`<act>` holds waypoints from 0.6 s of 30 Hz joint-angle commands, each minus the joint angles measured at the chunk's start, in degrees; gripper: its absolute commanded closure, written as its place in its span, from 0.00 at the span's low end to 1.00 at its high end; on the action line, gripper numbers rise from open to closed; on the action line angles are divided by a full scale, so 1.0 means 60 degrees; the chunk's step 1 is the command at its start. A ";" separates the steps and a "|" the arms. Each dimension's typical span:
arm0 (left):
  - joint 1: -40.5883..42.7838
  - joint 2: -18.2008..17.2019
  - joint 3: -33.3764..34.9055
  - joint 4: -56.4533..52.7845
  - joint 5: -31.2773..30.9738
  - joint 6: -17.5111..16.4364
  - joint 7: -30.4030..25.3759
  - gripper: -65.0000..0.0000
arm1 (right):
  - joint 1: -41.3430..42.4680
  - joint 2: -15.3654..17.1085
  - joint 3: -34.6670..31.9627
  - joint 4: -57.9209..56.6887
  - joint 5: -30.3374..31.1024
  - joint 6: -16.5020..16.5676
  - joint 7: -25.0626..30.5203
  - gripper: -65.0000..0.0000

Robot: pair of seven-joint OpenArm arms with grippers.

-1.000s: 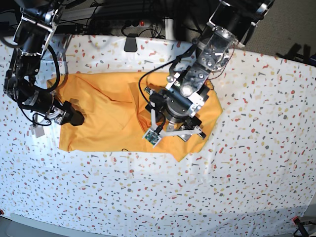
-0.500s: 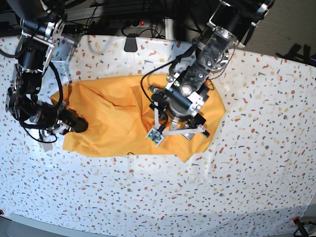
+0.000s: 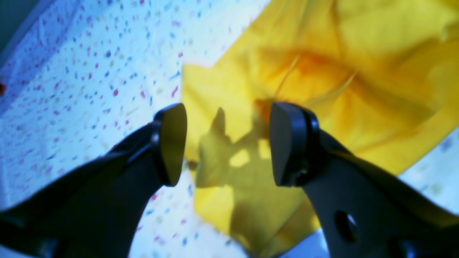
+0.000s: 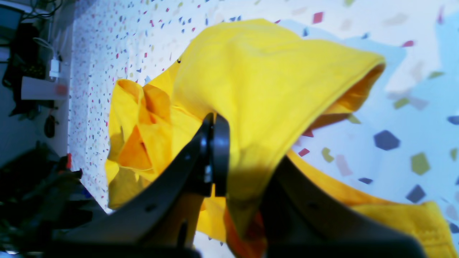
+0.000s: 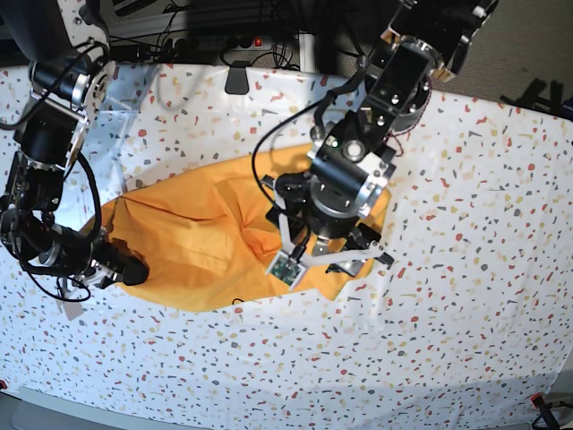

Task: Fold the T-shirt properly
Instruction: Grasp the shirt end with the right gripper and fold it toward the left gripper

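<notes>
I see the right tool (image 4: 236,157) clenched on a T-shirt (image 5: 192,242) edge, one finger buried in cloth. The left tool (image 3: 227,143) hangs released over the crumpled shirt on the counter (image 5: 466,340); lettering hidden.

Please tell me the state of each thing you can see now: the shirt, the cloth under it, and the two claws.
Orange-yellow cotton T-shirt: crumpled, partly lifted at one edge.
White speckled terrazzo tablecloth: spread out under the shirt.
Left claw: open, above the shirt, holding nothing.
Right claw: shut on the shirt's edge.
</notes>
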 commanded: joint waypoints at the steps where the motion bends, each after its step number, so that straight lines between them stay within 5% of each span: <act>1: -0.0138 -0.0117 -0.0022 0.0160 0.0299 0.0080 -0.0153 0.45 | 0.0484 0.0124 0.0000 0.0171 0.0379 0.0042 0.0087 1.00; 11: 0.0368 -0.2554 -0.0018 0.0160 -0.0299 0.1945 -0.0219 0.45 | 0.1501 -0.0561 -0.0007 0.0178 0.1264 0.0042 -0.0849 1.00; 18: 0.0634 -0.2805 -0.0018 0.0160 -0.0790 0.1934 -0.0641 0.45 | 0.1741 -0.1690 -0.0951 0.0255 0.1246 0.0042 -0.0874 1.00</act>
